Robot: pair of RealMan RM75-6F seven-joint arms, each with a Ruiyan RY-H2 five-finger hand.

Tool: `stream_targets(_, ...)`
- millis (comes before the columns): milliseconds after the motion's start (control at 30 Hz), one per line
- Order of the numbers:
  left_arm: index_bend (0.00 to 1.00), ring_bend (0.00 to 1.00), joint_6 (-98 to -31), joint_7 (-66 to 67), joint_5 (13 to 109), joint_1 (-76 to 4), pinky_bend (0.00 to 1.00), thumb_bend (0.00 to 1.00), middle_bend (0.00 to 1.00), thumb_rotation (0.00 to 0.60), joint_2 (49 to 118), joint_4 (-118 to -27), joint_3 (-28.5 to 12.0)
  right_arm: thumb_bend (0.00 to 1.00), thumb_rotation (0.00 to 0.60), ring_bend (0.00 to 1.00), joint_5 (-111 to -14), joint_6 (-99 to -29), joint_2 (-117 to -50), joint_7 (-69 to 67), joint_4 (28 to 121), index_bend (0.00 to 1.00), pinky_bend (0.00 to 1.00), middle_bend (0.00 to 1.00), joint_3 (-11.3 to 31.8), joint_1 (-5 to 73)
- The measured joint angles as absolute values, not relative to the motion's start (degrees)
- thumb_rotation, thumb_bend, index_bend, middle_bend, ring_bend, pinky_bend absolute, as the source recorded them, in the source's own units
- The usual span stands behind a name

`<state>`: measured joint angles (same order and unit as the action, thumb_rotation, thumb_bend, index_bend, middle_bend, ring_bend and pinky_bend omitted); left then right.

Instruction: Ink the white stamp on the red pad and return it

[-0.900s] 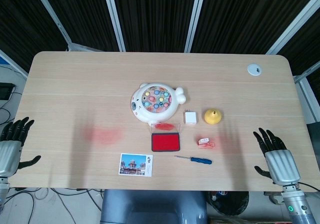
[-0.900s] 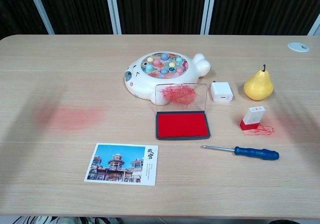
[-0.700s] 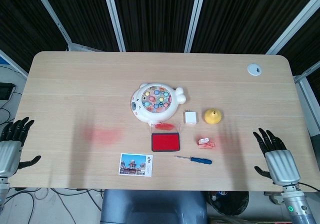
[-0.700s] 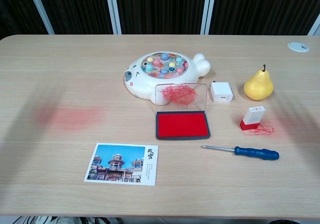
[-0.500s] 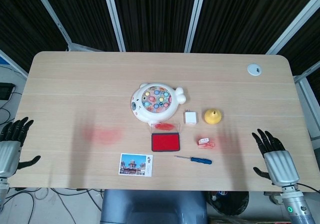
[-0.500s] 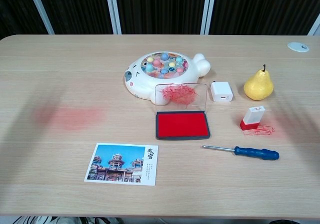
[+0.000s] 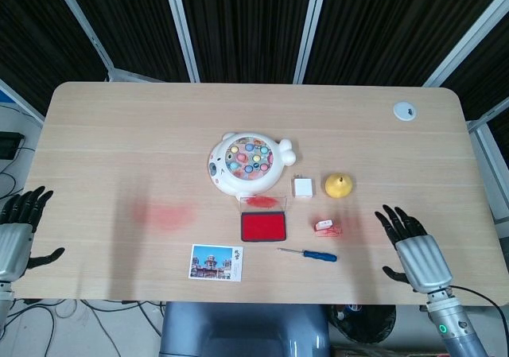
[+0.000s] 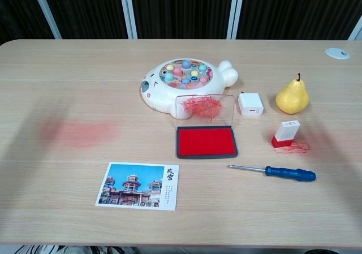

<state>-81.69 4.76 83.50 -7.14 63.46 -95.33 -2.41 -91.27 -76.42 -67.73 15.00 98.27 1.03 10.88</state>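
Note:
The white stamp [image 7: 324, 225] [image 8: 286, 133] with a red base stands upright on the table, on a patch of red scribbles right of the pad. The red ink pad [image 7: 263, 227] [image 8: 206, 141] lies open in the middle, its clear lid [image 8: 204, 107] propped up behind it and smeared with red. My right hand [image 7: 414, 253] hovers open over the table's front right, well to the right of the stamp, holding nothing. My left hand [image 7: 17, 231] hangs open off the table's left front corner. Neither hand shows in the chest view.
A white fishing-game toy [image 7: 246, 162] sits behind the pad. A white charger cube [image 7: 303, 186] and a yellow pear [image 7: 339, 185] lie behind the stamp. A blue-handled screwdriver [image 7: 308, 254] and a postcard [image 7: 216, 261] lie near the front edge. A red smear [image 7: 167, 215] marks the left side.
My right hand has moved left and slightly forward over the table toward the stamp. The left hand and all objects stayed put.

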Motion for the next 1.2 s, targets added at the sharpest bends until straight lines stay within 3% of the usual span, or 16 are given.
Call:
stream_targets(367,0.00,0.00,-80.7,3.5,82.8,-7.4,0.00,0.00,0.00,0.600,62.7,-96.0,-2.5,0.23,0.600,0.16,-85.1,-66.6,-76.0,25.0,100.2,0.25,0.25,0.25,5.0,18.5)
stream_targets(733,0.00,0.00,-79.3,2.0,82.0,-7.8,0.00,0.00,0.00,0.600,61.9,-96.4,-2.5,0.27,0.600,0.21,-76.1,-61.5,-83.8,31.1,96.0,0.33,0.27,0.31,9.3,23.9)
stream_targets(1200,0.00,0.00,-78.3,0.9,81.3,-8.0,0.00,0.00,0.00,0.600,61.2,-97.1,-2.5,0.34,0.600,0.24,-69.1,-59.3,-89.4,33.8,89.6,0.45,0.29,0.36,9.9,27.0)
